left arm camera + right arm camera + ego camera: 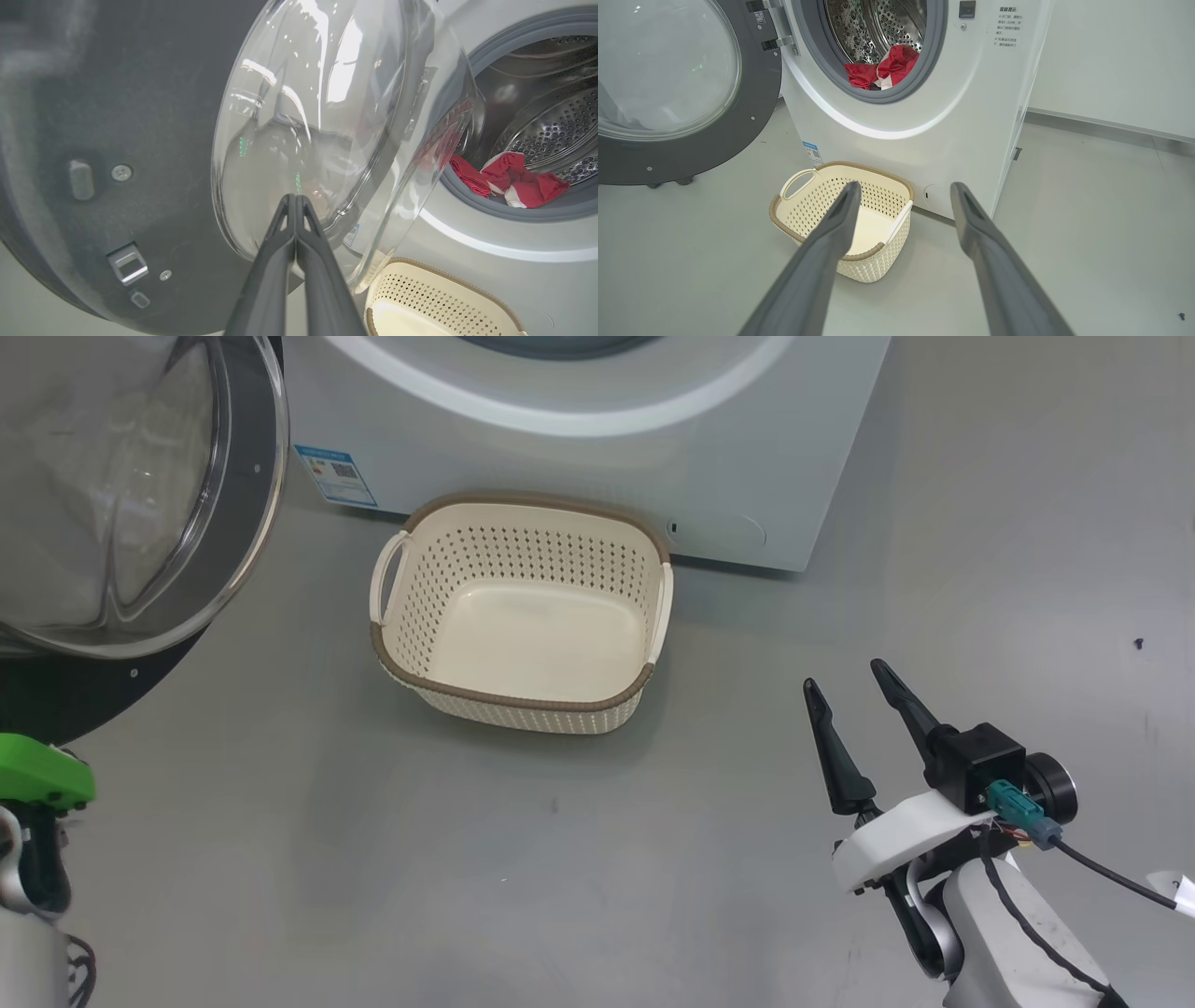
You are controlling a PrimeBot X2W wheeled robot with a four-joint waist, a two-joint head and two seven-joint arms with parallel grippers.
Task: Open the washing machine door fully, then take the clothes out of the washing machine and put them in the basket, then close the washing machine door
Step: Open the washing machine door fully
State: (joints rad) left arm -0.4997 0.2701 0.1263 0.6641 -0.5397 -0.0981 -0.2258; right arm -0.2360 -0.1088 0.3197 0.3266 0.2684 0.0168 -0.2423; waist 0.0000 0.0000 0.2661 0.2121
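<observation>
Opening looks done to us: the washing machine door stands wide, our left claw clenched empty at its glass. Next, we judge, our released right claw must fetch the red clothes from the drum.

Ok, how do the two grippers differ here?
Left gripper is shut, fingers pressed together; right gripper is open, fingers well apart. Left points at the door glass from close up; right points toward the basket from farther back. Both have long dark fingers and hold nothing.
</observation>
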